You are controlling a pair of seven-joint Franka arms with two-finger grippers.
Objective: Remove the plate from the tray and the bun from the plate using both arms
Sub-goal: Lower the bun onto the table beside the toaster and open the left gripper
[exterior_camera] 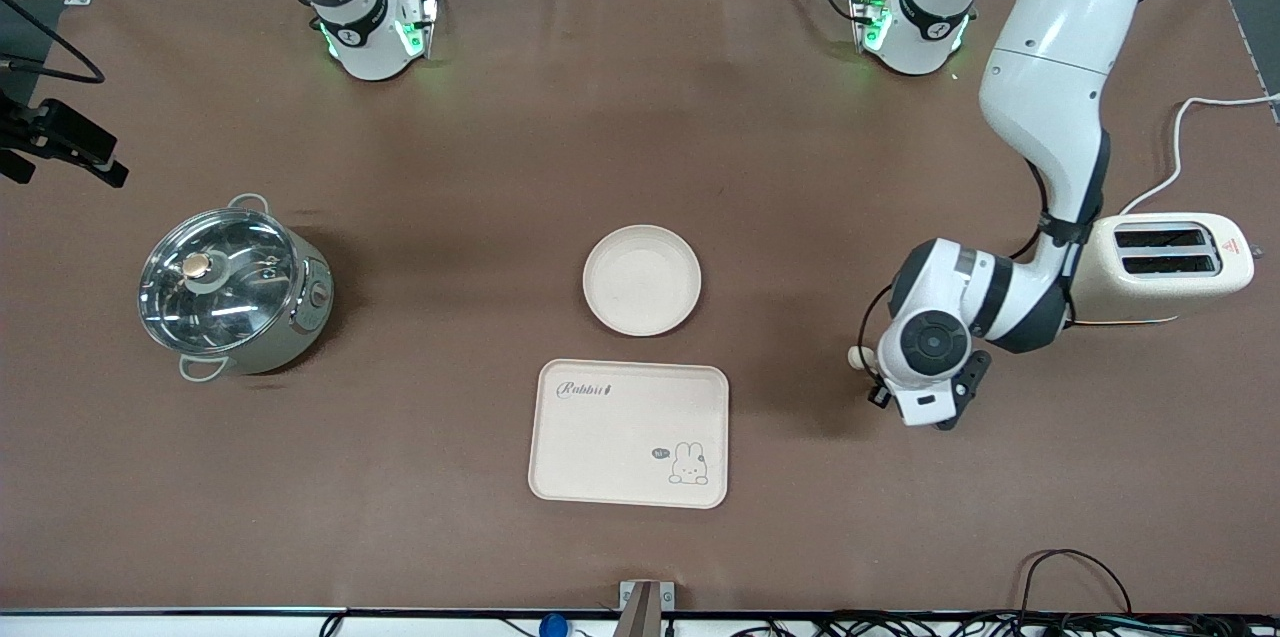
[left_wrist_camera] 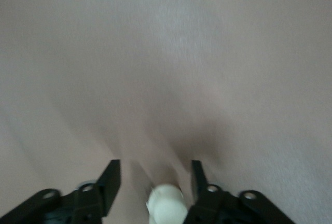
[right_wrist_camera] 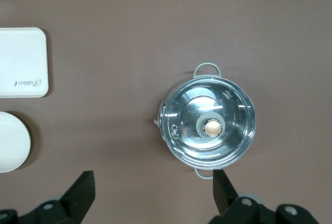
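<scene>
The plate (exterior_camera: 642,279) is round, cream and bare, sitting mid-table just farther from the front camera than the tray (exterior_camera: 629,433). The bun (left_wrist_camera: 166,204) is a small pale lump between the spread fingers of the left gripper (left_wrist_camera: 155,182), low over the brown table (exterior_camera: 500,167) beside the toaster (exterior_camera: 1165,267); only part of it shows. The right gripper (right_wrist_camera: 153,190) waits, open, high above the pot (right_wrist_camera: 208,126).
</scene>
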